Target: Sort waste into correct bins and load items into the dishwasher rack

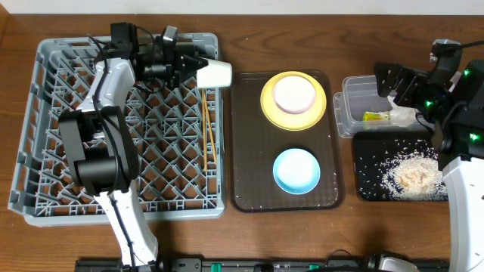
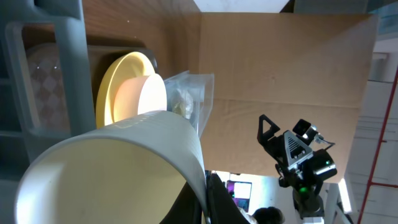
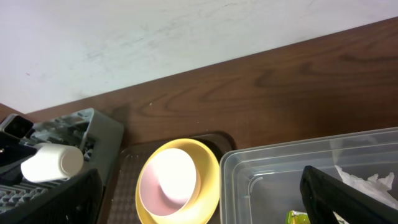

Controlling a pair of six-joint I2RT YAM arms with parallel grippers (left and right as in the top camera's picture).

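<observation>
White cup (image 2: 118,168), pinched at its rim in the closed left end effector (image 1: 195,69), hangs over the rack (image 1: 30,151), far corner. Right end effector (image 1: 398,89) is wide open, empty, above the tub (image 1: 348,106).

We see a grey plastic rack (image 1: 189,210), matt white cup (image 1: 214,73), glossy yellow plate (image 1: 266,106), clear plastic tub (image 1: 348,113), wood-grain table (image 1: 302,38).

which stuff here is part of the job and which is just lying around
Job: grey plastic dishwasher rack, white cup, wooden chopsticks, round yellow plate, small cream cup, light-blue bowl, clear plastic tub, black tray, green snack wrapper, white napkin, rice scraps.
Lying about: brown serving tray, wooden table.
</observation>
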